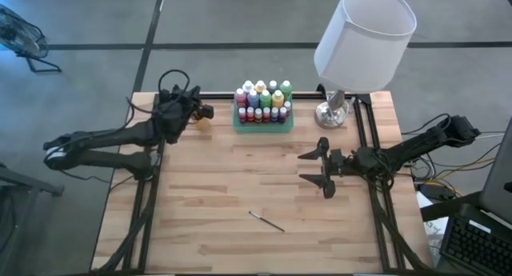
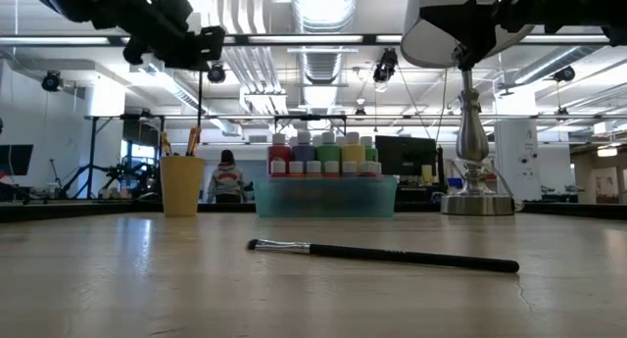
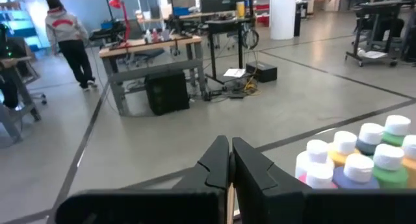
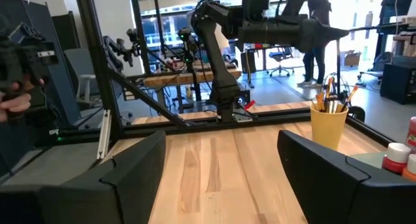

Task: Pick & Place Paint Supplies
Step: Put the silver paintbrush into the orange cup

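Black brush [image 2: 382, 257] clear in low view; R gripper [image 1: 322, 168] spread, L gripper [image 3: 229, 164] pinched

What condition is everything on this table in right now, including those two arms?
Left gripper: shut, above the cup.
Right gripper: open, empty, over mid-table.
Paint bottles: upright, capped, in the tray.
Green tray: full.
Paintbrush: lying flat, alone.
Cup: upright, holding brushes.
Lamp: upright.

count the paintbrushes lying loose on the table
1: a single paintbrush lies on the bare wood near the front edge. More brushes stand in the yellow cup by the tray, not loose.
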Controlling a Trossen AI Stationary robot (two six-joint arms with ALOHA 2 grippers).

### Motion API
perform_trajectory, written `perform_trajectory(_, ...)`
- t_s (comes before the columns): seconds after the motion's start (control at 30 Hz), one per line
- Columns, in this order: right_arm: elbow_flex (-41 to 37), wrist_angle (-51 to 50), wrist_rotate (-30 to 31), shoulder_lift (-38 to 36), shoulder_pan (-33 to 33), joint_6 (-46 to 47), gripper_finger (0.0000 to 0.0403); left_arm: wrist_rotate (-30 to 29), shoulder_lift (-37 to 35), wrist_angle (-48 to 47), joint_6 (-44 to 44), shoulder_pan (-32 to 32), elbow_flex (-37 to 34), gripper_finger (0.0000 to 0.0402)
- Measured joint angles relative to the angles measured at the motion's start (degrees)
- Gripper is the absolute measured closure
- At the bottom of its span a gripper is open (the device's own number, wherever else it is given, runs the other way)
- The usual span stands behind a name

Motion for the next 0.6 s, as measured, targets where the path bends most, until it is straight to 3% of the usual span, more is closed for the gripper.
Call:
perform_trajectory(0.17,0.00,0.00,0.00,0.00,0.00,0.00,0.0113,1.14,0.02,-0.40,-3.48,2.15,-2.62,0.0393)
perform_trajectory(0.6,0.00,-0.87,1.22,0.04,-0.26,0.17,0.0073,1.41,0.15,3.38,-10.87,4.61,-11.34,0.0393)
